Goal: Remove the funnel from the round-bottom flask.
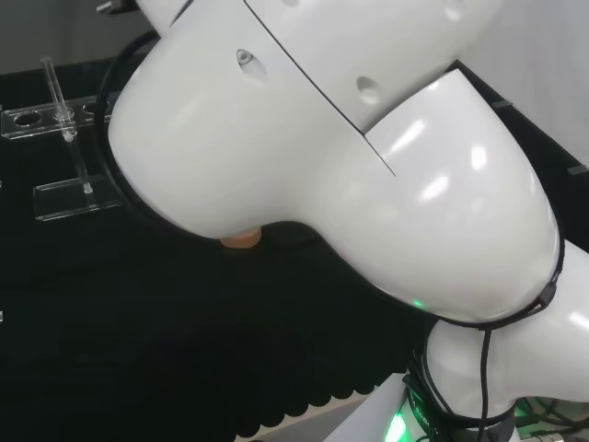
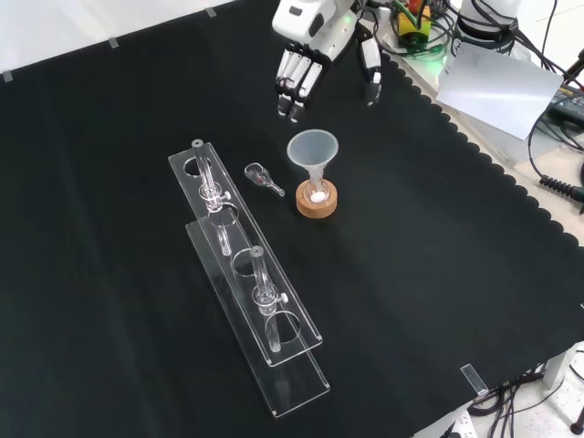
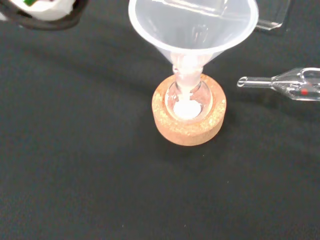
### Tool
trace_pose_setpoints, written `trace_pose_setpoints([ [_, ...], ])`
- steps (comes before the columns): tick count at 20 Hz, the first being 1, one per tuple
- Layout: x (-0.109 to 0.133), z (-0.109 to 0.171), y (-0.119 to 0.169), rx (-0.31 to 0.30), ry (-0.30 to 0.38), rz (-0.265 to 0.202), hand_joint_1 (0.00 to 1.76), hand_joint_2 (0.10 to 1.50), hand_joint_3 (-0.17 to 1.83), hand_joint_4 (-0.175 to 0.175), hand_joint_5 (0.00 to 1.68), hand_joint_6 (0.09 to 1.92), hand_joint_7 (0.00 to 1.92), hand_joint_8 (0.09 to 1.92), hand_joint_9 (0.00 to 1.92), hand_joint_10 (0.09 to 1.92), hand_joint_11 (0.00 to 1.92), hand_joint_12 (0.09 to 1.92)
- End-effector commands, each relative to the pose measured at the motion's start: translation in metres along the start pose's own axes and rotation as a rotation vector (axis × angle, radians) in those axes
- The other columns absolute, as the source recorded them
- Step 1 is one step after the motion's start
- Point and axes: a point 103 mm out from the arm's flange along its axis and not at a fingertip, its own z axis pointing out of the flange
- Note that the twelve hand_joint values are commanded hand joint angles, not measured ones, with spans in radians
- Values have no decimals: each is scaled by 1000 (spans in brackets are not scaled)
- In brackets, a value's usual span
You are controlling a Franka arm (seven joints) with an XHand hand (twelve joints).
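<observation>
From my front view the hand [image 2: 315, 55] hangs at the top centre of the frame, above the cloth, its fingers [image 2: 294, 84] straight and relaxed, pointing down, the thumb [image 2: 371, 73] set apart to the right; it grasps nothing. Just below it, a little above the middle of the frame, I see the funnel [image 2: 313, 151] seated upright with its stem down in the neck of the round-bottom flask [image 2: 317, 192], which sits in a cork ring [image 2: 317, 203]. The hand and the funnel are apart. In the wrist view the funnel [image 3: 192, 25] stands wide at upper centre, and through the flask [image 3: 188, 100] I make out something white at its bottom. A small glass piece [image 2: 264, 177] lies on the cloth just left of the cork ring in the front view. Left of centre and running toward the bottom, a clear rack [image 2: 246, 265] carries two glass tubes [image 2: 212, 182]. In my head view the arm's white links [image 1: 368, 157] take the centre and right, with the rack [image 1: 64, 198] at upper left.
</observation>
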Motion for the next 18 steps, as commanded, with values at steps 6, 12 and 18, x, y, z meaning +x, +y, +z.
trace_pose_setpoints([
  [6, 15, 17, 34, 121, -144, 4, 701, 638, 379, -117, 29, 87, 0, 249, 101, 894, 498, 1442],
  [12, 14, 24, 45, 143, -238, 14, 716, 632, 375, -112, 17, 87, 0, 216, 43, 909, 470, 1454],
  [18, 9, 22, 50, 131, -288, 22, 705, 634, 368, -105, 7, 87, 0, 113, 0, 817, 280, 1545],
])
